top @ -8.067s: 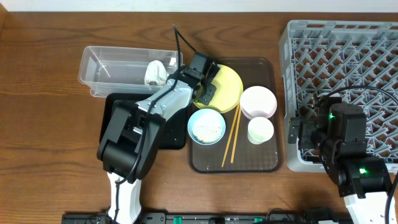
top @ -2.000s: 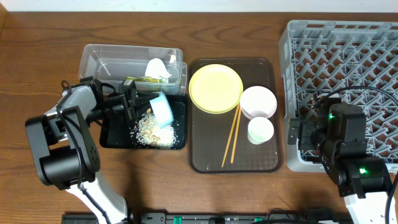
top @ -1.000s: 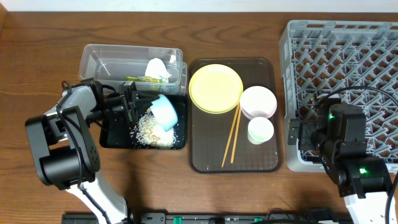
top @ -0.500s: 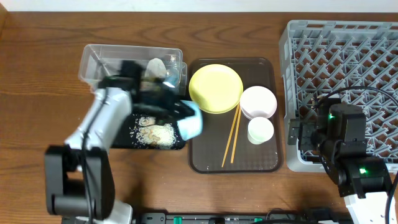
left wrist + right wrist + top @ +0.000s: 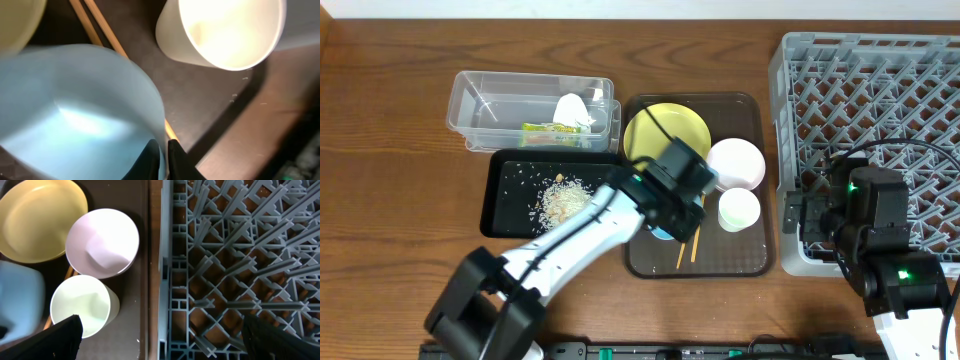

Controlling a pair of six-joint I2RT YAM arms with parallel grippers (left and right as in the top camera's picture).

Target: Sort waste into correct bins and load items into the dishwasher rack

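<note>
My left gripper [image 5: 164, 155] is shut on the rim of the light blue bowl [image 5: 75, 110], holding it over the brown tray beside the chopsticks [image 5: 100, 25] and white cup [image 5: 225, 30]. From overhead the arm hides most of the bowl [image 5: 660, 232]. The yellow plate [image 5: 665, 128], pink-white bowl [image 5: 735, 163], cup [image 5: 738, 210] and chopsticks [image 5: 686, 248] lie on the brown tray. The clear tub [image 5: 490, 105] holds the tissue [image 5: 570, 107] and wrapper [image 5: 550, 130]. Rice scraps [image 5: 563, 198] lie in the black tray [image 5: 505, 205]. My right gripper [image 5: 160, 340] is open and empty at the grey rack's [image 5: 880, 100] left edge.
The brown serving tray [image 5: 740, 262] sits between the black tray and the rack. In the right wrist view the rack's wall [image 5: 167, 280] runs right beside the brown tray's edge. The left arm [image 5: 570, 240] crosses the black tray's right end.
My left arm has swung right from the black tray to the brown tray with the blue bowl. The rice scraps stay in the black tray. The right arm has not moved.
</note>
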